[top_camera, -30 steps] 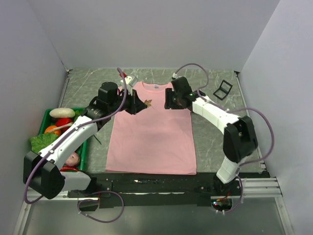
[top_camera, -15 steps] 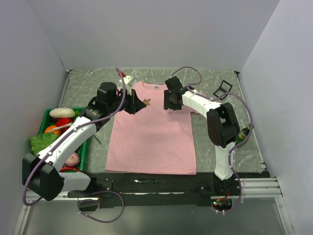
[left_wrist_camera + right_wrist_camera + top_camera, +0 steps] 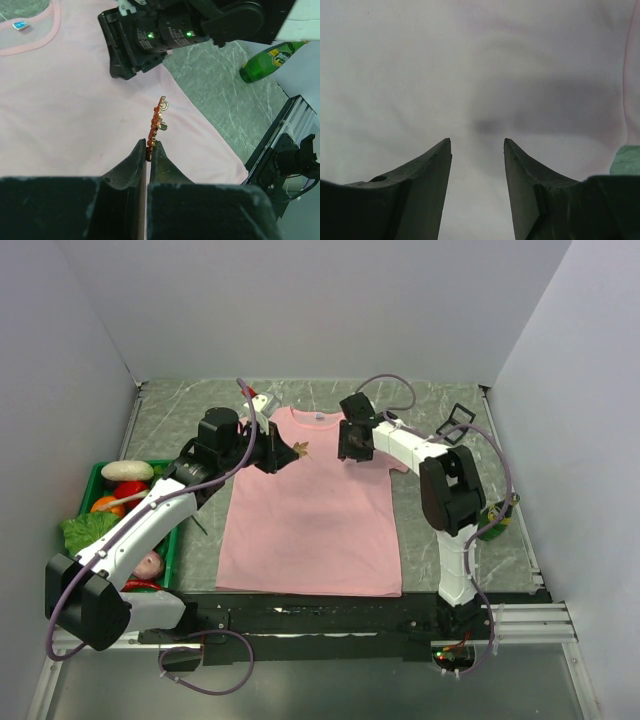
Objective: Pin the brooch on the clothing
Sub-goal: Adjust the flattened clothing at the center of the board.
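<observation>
The clothing, a light pink T-shirt (image 3: 310,525), lies flat in the middle of the table. Its blue neck label (image 3: 20,24) shows by the collar. My left gripper (image 3: 287,453) hovers over the shirt's upper left chest, shut on the brooch (image 3: 303,450). In the left wrist view the brooch (image 3: 156,122) is a thin orange-red strip seen edge-on, sticking up from the pinched fingertips of the left gripper (image 3: 149,146). My right gripper (image 3: 346,453) stands open close above the pink fabric at the upper right chest, with nothing between the jaws of the right gripper (image 3: 477,142).
A green crate (image 3: 92,472) of toy vegetables sits at the left. A green bottle (image 3: 497,510) stands beside the right arm's elbow, and the bottle (image 3: 265,60) also shows in the left wrist view. A small black frame (image 3: 457,423) lies at the back right.
The right arm folded in, its elbow swinging toward the middle and uncovering the green bottle. Its gripper shifted slightly toward the collar and its jaws narrowed a little. The left arm stayed still.
</observation>
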{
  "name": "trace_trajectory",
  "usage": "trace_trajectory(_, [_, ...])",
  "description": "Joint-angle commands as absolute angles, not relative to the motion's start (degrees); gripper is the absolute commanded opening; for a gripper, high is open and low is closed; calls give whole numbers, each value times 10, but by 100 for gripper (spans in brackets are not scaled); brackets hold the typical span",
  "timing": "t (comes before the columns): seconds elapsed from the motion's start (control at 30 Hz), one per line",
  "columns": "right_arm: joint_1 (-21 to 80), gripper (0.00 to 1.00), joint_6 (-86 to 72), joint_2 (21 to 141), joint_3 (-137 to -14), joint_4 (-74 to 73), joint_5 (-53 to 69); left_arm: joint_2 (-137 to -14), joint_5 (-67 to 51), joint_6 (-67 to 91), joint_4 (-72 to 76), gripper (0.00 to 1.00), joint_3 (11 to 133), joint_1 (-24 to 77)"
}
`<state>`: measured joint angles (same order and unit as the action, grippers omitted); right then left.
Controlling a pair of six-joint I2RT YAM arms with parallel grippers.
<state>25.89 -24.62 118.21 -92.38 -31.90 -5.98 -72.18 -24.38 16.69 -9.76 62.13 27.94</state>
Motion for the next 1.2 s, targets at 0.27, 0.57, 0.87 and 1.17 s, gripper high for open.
trace_trajectory(0.27, [260,53,-262,1251,-1004,-352,-98,-715,-263,167,-88,1,636,279])
trace_trajectory(0.57, [251,53,-265,1274,-1018,-363,-105,-713,-266,167,-88,1,637,279])
trace_trajectory(0.87, [251,51,-272,1289,-1016,-380,-125,-715,-272,169,-86,1,636,279])
trace_trajectory(1.17, [251,35,-277,1295,-1009,-381,-129,-716,-275,171,-85,1,636,279])
